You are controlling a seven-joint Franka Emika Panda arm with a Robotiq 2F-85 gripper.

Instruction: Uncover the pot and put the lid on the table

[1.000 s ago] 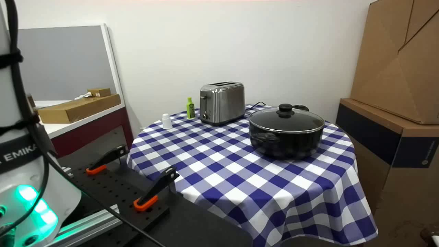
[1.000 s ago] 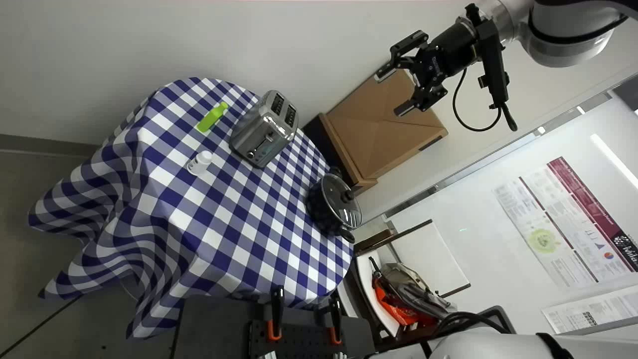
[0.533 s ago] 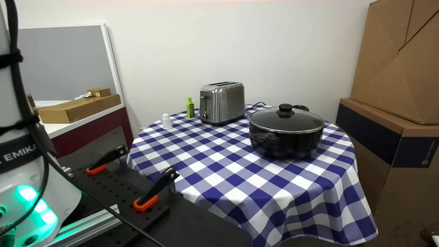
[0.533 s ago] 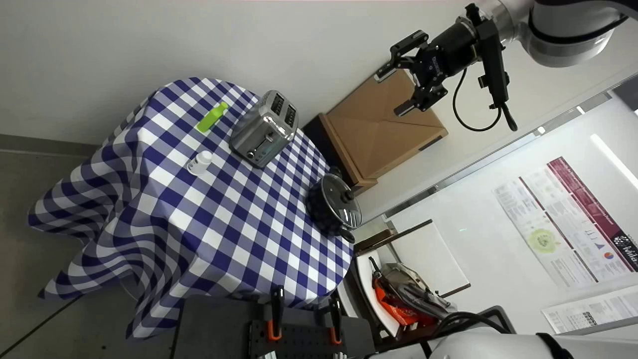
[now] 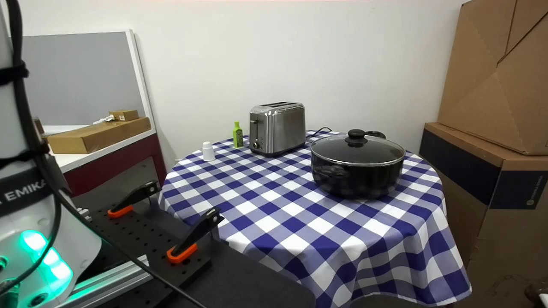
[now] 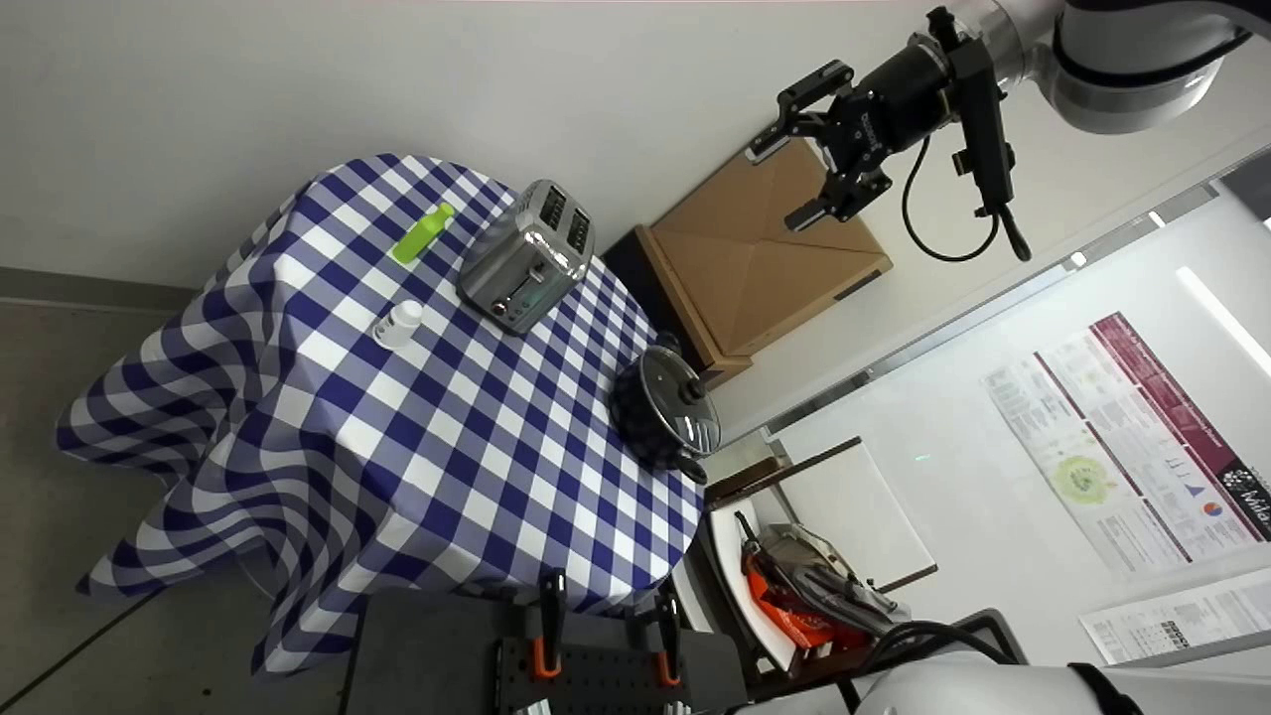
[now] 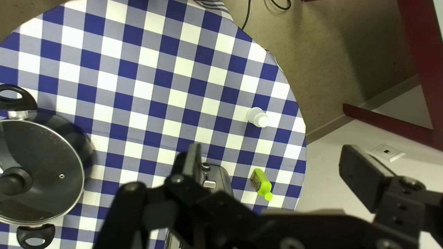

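Observation:
The black pot (image 5: 358, 182) stands on the table (image 5: 265, 205) with the blue-and-white checked cloth. It also shows in an exterior view (image 6: 634, 422) and at the left of the wrist view (image 7: 81, 138). The glass lid (image 5: 376, 152), with its metal rim and black knob, lies flat on the pot; it shows too in an exterior view (image 6: 660, 382) and the wrist view (image 7: 45, 162). My gripper (image 6: 781, 186) is open and empty, high above the table and apart from the pot. In the wrist view, the gripper (image 7: 272, 155) has its jaws wide apart.
A silver toaster (image 5: 278, 128) stands beside the pot, with a green bottle (image 5: 238, 134) and a white bottle (image 5: 208, 151) farther along. Cardboard boxes (image 5: 492, 85) stand beyond the pot. A dark workbench (image 5: 239, 273) with orange-handled clamps adjoins the table.

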